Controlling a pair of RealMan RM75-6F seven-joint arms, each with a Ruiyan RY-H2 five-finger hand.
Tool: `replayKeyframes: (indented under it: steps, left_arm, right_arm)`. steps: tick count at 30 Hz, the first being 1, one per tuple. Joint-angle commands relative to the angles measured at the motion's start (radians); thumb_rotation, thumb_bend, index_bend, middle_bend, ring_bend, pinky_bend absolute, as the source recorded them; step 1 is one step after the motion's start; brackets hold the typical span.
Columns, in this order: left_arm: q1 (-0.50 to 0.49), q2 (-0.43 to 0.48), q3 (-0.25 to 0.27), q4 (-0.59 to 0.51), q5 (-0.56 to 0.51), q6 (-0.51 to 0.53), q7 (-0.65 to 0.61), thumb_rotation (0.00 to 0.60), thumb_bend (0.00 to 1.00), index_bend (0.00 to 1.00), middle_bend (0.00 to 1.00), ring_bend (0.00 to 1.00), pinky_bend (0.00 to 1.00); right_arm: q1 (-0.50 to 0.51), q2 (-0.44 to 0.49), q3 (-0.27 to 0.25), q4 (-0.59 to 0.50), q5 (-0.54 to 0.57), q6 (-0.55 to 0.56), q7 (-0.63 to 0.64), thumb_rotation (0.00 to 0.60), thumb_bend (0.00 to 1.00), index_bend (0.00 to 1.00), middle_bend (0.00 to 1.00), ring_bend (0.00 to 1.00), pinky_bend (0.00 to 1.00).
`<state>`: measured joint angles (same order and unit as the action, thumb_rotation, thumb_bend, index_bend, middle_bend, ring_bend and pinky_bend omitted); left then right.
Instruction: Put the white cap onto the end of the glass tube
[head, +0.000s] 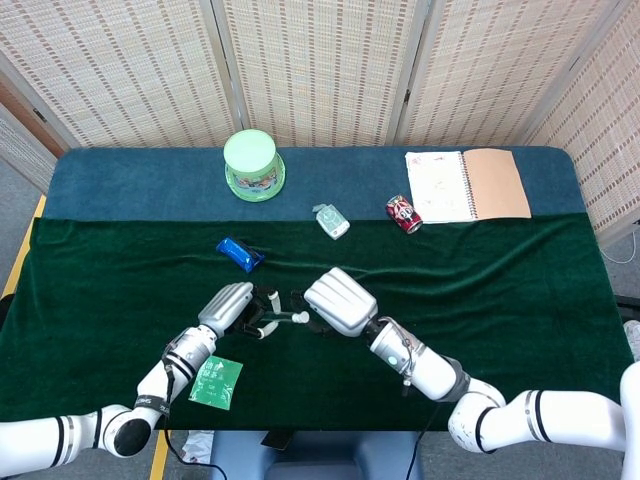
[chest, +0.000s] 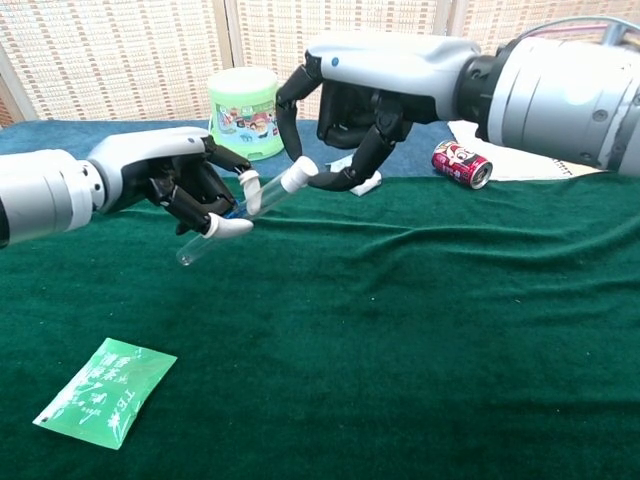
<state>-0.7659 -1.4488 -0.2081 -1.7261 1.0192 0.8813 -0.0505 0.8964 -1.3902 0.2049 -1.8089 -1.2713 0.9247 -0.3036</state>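
while the left hand (chest: 185, 185) grips the glass tube (chest: 225, 222) mid-air above the green cloth (chest: 420, 330), tube is tilted, closed end low-left, white cap (chest: 293, 177) seated on its upper end. right hand (chest: 365, 95) has fingertips on the cap, looks pinched, rest of the fingers curled. green packet (chest: 103, 390) lies flat on the cloth, near-left.

Backdrop is a folding woven-reed screen (head: 320, 70), pale beige panels with light frames. The table (head: 560, 300) wears a dark green velvet cloth in front and a teal one (head: 130, 185) along the back. Grey floor (head: 15, 190) at the left, lighting's pretty even.
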Motion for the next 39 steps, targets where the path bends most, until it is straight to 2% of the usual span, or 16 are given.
replayKeyframes:
  steps: [1, 5, 9, 14, 20, 29, 39]
  left_arm:
    - [0.001, -0.008, 0.005, 0.006, 0.001, 0.01, 0.014, 0.6, 0.41, 0.78, 0.9, 0.82, 0.76]
    - [0.001, -0.024, 0.019, 0.027, 0.01, 0.028, 0.057, 0.6, 0.41, 0.78, 0.9, 0.81, 0.76]
    - [0.004, -0.033, 0.029, 0.038, 0.012, 0.043, 0.089, 0.6, 0.41, 0.78, 0.9, 0.81, 0.76]
    - [0.011, -0.036, 0.039, 0.064, 0.022, 0.073, 0.138, 0.6, 0.41, 0.78, 0.9, 0.81, 0.76]
    - [0.016, -0.054, 0.061, 0.123, 0.023, 0.102, 0.218, 0.6, 0.41, 0.78, 0.9, 0.81, 0.76]
    - [0.007, -0.151, 0.088, 0.246, 0.001, 0.132, 0.383, 0.6, 0.41, 0.77, 0.9, 0.81, 0.76]
    - [-0.005, -0.24, 0.097, 0.343, -0.014, 0.158, 0.529, 0.6, 0.41, 0.6, 0.9, 0.8, 0.76]
  right_arm:
    - [0.001, 0.001, -0.004, 0.004, 0.001, -0.005, 0.002, 0.6, 0.64, 0.31, 0.94, 1.0, 1.0]
    - [0.002, -0.001, -0.009, 0.012, 0.003, -0.013, 0.013, 0.6, 0.64, 0.15, 0.93, 1.0, 1.0]
    - [0.001, -0.004, -0.01, 0.018, -0.001, -0.011, 0.026, 0.6, 0.64, 0.1, 0.93, 1.0, 1.0]
    - [-0.022, 0.031, -0.01, -0.005, -0.034, 0.026, 0.041, 0.6, 0.64, 0.09, 0.93, 1.0, 1.0]
    - [-0.084, 0.127, -0.024, -0.058, -0.062, 0.1, 0.032, 0.6, 0.64, 0.09, 0.93, 1.0, 1.0]
    - [-0.199, 0.234, -0.079, -0.071, -0.1, 0.191, 0.07, 0.6, 0.64, 0.09, 0.93, 1.0, 1.0]
    - [-0.271, 0.269, -0.106, -0.031, -0.136, 0.228, 0.165, 0.6, 0.64, 0.09, 0.93, 1.0, 1.0]
